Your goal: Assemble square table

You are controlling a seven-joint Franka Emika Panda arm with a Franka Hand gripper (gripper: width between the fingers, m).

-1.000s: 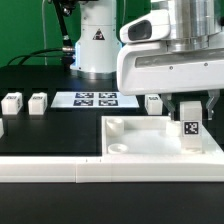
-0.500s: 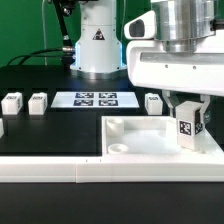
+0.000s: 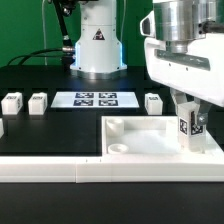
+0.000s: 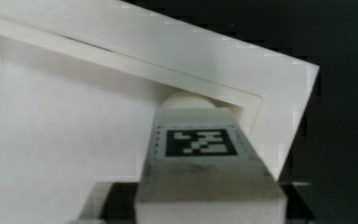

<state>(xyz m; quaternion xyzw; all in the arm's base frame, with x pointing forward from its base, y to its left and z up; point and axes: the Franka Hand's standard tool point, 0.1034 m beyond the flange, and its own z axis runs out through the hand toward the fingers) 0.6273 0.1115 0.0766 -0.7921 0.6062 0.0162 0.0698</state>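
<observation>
My gripper (image 3: 188, 120) is shut on a short white table leg (image 3: 186, 128) with a black-and-white tag, held upright. The leg stands in the corner of the white square tabletop (image 3: 118, 142) at the exterior view's right. In the wrist view the tagged leg (image 4: 201, 150) stands in a round corner socket (image 4: 204, 100) inside the tabletop's raised rim (image 4: 176, 62). My gripper (image 4: 206, 205) clamps the leg from both sides with its dark fingers (image 4: 123, 203). How deep the leg's lower end sits in the socket is hidden.
Four loose white legs (image 3: 12, 101), (image 3: 38, 101), (image 3: 153, 102) stand on the black table. The marker board (image 3: 95, 98) lies between them. The long white border wall (image 3: 60, 170) runs along the front edge. The robot base (image 3: 97, 45) stands behind.
My gripper has turned in place with the leg in it. The grip is unchanged.
</observation>
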